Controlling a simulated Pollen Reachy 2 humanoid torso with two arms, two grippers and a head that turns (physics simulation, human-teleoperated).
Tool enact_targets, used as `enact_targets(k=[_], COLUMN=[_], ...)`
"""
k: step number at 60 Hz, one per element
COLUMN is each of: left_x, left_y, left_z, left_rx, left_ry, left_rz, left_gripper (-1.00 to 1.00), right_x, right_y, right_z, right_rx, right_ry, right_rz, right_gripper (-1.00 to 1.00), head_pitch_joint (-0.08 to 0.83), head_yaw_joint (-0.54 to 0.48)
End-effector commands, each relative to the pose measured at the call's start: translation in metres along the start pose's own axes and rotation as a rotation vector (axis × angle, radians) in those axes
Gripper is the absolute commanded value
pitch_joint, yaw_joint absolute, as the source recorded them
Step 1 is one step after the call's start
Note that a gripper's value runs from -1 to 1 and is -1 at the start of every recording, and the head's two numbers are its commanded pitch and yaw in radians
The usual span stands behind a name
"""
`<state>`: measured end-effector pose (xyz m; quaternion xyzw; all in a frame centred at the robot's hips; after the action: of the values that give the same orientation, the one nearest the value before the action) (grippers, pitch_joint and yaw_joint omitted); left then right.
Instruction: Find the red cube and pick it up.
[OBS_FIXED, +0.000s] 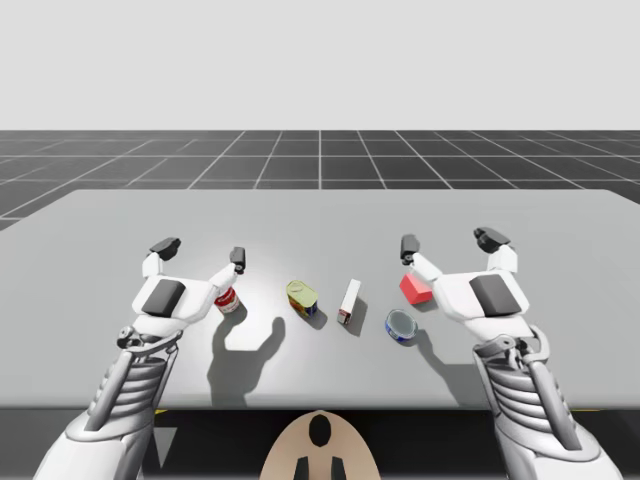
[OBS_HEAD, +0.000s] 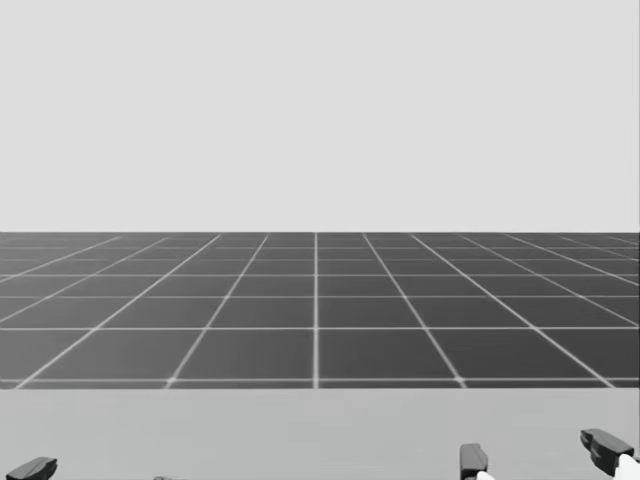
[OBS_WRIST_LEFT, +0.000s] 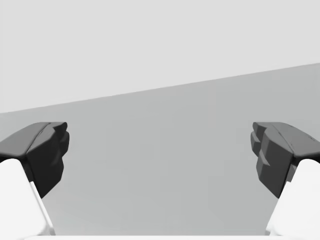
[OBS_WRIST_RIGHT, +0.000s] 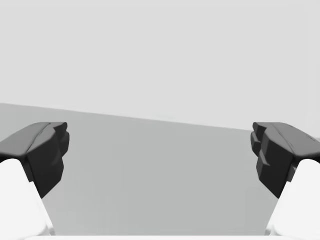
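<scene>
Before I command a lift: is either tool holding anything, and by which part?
Nothing is held. My left tool and right tool are both open; the red cube sits free beside the right tool.

My right gripper (OBS_WRIST_RIGHT: 159, 150) has its two dark fingers (OBS_WRIST_RIGHT: 45, 152) spread wide apart, their white bases nearest the camera. Bare grey surface (OBS_WRIST_RIGHT: 165, 200) lies between them and stretches ahead to its far edge, which runs aslant, with a plain pale backdrop beyond.
</scene>
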<state>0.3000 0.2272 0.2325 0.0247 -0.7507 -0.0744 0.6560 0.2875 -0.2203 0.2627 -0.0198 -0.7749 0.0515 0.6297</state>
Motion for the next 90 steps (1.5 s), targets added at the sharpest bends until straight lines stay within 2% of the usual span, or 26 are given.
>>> enact_targets(k=[1,4,5,8,14,19,33,40,44,58,72,82,86,87,90], left_x=[-0.001,-0.001,-0.001,-0.001,-0.001,-0.001,-0.002,-0.002,-0.002,-0.001,-0.001,0.000,0.000,0.000,0.000], left_y=[0.000,0.000,0.000,0.001,0.001,0.000,0.000,-0.001,-0.001,-0.002,-0.003,-0.002,-0.002,-0.002,-0.001], left_z=[0.000,0.000,0.000,0.000,0.000,-0.001,-0.001,-0.001,-0.001,-0.001,-0.001,-0.001,-0.001,-0.001,-0.001], left_rx=[0.005,0.006,0.008,0.007,0.011,0.020,0.029,0.028,0.025,0.015,0.007,0.015,0.014,0.013,0.012], left_ry=[0.000,0.000,0.000,0.000,-0.004,-0.009,-0.014,-0.012,-0.011,-0.010,-0.007,-0.004,-0.003,-0.003,-0.003], left_rz=[-0.008,-0.009,-0.011,-0.009,-0.012,-0.021,-0.043,-0.048,-0.048,-0.044,-0.036,-0.029,-0.026,-0.025,-0.024], left_gripper=[-1.00,-1.00,-1.00,-1.00,-1.00,-1.00,-1.00,-1.00,-1.00,-1.00,-1.00,-1.00,-1.00,-1.00,-1.00], right_x=[-0.001,-0.001,0.000,0.000,0.000,-0.001,0.000,0.000,0.000,0.000,-0.001,0.003,0.003,0.002,0.001], right_y=[0.002,0.002,0.002,0.002,0.000,0.001,0.000,0.000,0.000,0.000,0.001,-0.002,-0.006,-0.010,-0.013], right_z=[0.002,0.002,0.001,0.001,-0.001,-0.001,-0.003,-0.002,-0.002,-0.003,-0.002,0.009,0.015,0.021,0.024], right_rx=[-0.037,-0.026,-0.008,-0.004,-0.011,-0.014,-0.025,-0.026,-0.026,-0.021,-0.021,0.059,0.067,0.092,0.100], right_ry=[-0.015,-0.012,-0.003,0.010,0.030,0.024,0.015,0.015,0.015,0.016,0.013,0.054,0.068,0.093,0.098], right_rz=[-0.008,0.001,-0.013,-0.010,-0.019,-0.005,-0.003,-0.003,0.000,0.005,0.006,-0.050,-0.057,-0.079,-0.077], right_gripper=[-1.00,-1.00,-1.00,-1.00,-1.00,-1.00,-1.00,-1.00,-1.00,-1.00,-1.00,-1.00,-1.00,-1.00,-1.00], head_pitch_joint=[-0.008,-0.001,0.005,0.018,0.102,0.180,0.390,0.451,0.479,0.594,0.650,0.635,0.635,0.636,0.637], head_yaw_joint=[-0.01,-0.01,-0.01,-0.01,-0.03,-0.04,-0.07,-0.09,-0.12,-0.31,-0.38,-0.37,-0.38,-0.38,-0.38])
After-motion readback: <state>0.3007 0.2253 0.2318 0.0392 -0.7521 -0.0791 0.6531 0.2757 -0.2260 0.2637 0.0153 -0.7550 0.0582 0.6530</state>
